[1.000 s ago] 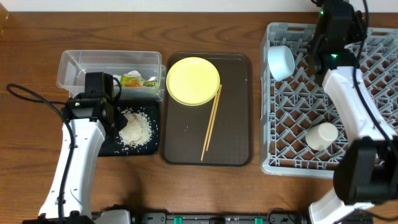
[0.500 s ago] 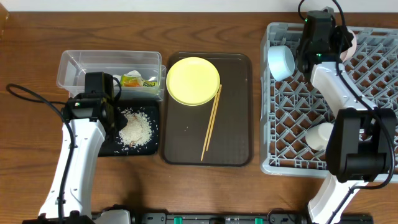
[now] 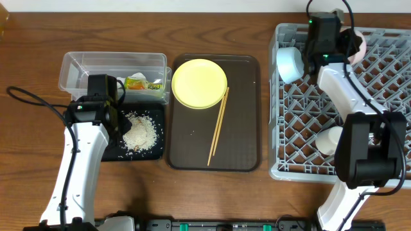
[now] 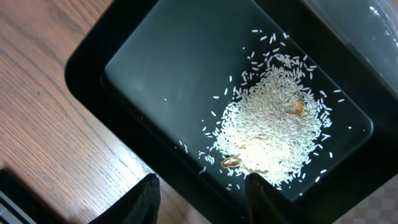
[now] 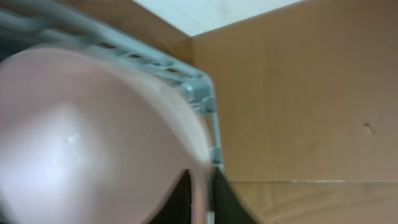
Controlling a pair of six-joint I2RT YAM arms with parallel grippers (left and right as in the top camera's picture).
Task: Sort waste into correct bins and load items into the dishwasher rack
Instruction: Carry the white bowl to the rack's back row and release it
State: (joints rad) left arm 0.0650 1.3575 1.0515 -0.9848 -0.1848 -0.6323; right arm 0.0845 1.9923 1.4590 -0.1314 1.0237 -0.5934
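Observation:
My right gripper [image 5: 202,199] is shut on the rim of the pink bowl [image 5: 81,124], held at the back corner of the grey dishwasher rack [image 5: 205,99]; from overhead the bowl [image 3: 358,43] peeks out behind the arm. In the rack [image 3: 385,96] lie the light blue bowl [image 3: 290,64] and the pale cup [image 3: 332,139]. The yellow plate [image 3: 200,83] and chopsticks [image 3: 218,126] rest on the brown tray [image 3: 244,147]. My left gripper [image 4: 202,199] hangs open over the black tray [image 4: 161,62], which holds the rice [image 4: 273,137]. The wrapper [image 3: 142,83] lies in the clear tub [image 3: 83,67].
The clear tub and black tray sit one behind the other at the left, the brown tray in the middle, the rack at the right. Bare wooden tabletop [image 3: 38,167] lies in front of and left of my left arm.
My right arm has come down at the rack's back corner with the bowl. The left arm has not moved.

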